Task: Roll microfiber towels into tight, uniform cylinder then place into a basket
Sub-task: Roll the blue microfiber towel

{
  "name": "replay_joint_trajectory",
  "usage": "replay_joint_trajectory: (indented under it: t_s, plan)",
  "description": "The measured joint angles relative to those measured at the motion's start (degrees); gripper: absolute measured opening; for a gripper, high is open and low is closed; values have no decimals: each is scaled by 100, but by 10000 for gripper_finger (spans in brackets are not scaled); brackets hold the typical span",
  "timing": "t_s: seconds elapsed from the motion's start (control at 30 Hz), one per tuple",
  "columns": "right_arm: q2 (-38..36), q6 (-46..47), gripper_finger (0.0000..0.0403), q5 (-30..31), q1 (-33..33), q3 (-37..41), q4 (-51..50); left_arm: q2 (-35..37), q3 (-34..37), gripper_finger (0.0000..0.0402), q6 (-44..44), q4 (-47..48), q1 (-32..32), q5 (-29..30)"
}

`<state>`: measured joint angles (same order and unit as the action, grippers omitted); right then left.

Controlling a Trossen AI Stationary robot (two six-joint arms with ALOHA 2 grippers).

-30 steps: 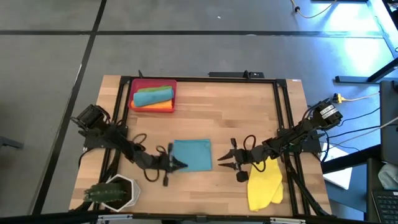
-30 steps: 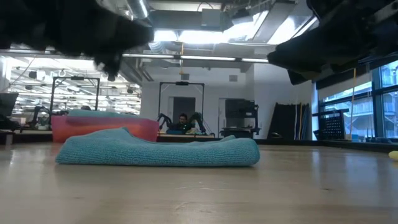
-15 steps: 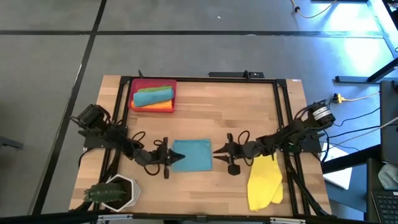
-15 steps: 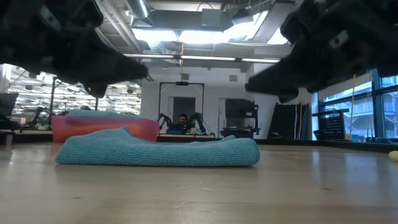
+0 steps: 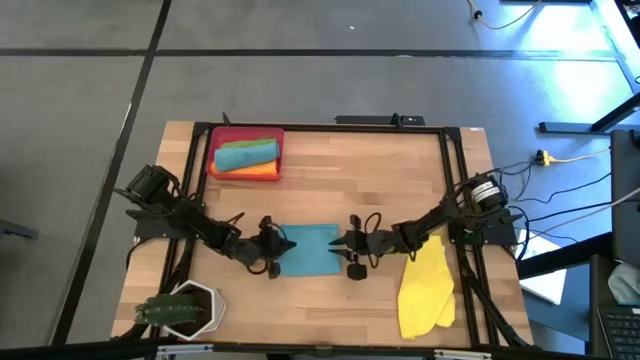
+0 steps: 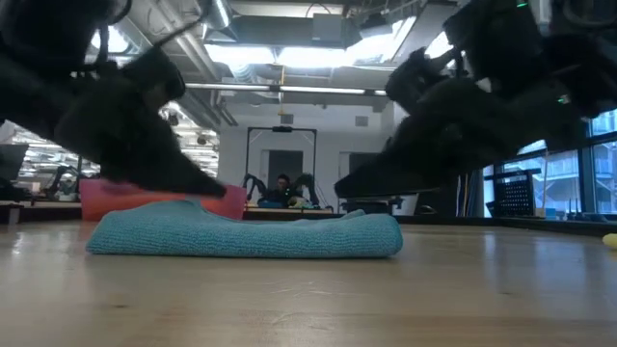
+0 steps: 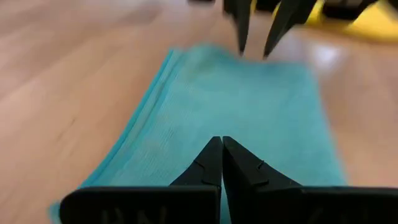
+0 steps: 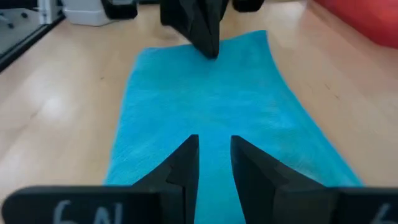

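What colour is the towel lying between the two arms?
Teal-blue; the folded towel shows best in the right wrist view.

two matte black jointed arms, slim links, chunky round motor housings at the bases. thin black cables loop loose along each forearm. left end effector [image 5: 284,247]: two tapered black fingers [image 7: 211,163]. right end effector [image 5: 337,242]: flat-faced black fingers [image 8: 186,163]; pale lettering on its mount.

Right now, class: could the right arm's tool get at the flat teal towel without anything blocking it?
Probably yes. The right tool hangs at the teal towel's edge, fingers slightly parted, with only bare cloth ahead; the left tool, shut, sits at the opposite edge.
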<state>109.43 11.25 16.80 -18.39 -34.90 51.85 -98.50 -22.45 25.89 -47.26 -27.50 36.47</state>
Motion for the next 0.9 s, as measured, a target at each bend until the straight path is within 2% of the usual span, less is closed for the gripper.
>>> replay_joint_trajectory:
  t_s: [0.2,0.6,0.77,0.9]
  plan:
    - [210,118,93,0,312,-181,-118,0,-29,3,480,901,168,-16]
    - [345,736,93,6,892,-166,-494,0,-29,1,457,1303,513,-13]
    - [345,821,94,17,991,-166,-500,0,-29,5,58,1363,675,-4]
    - [345,929,94,375,1005,-166,-578,0,-29,2,-387,1335,754,7]
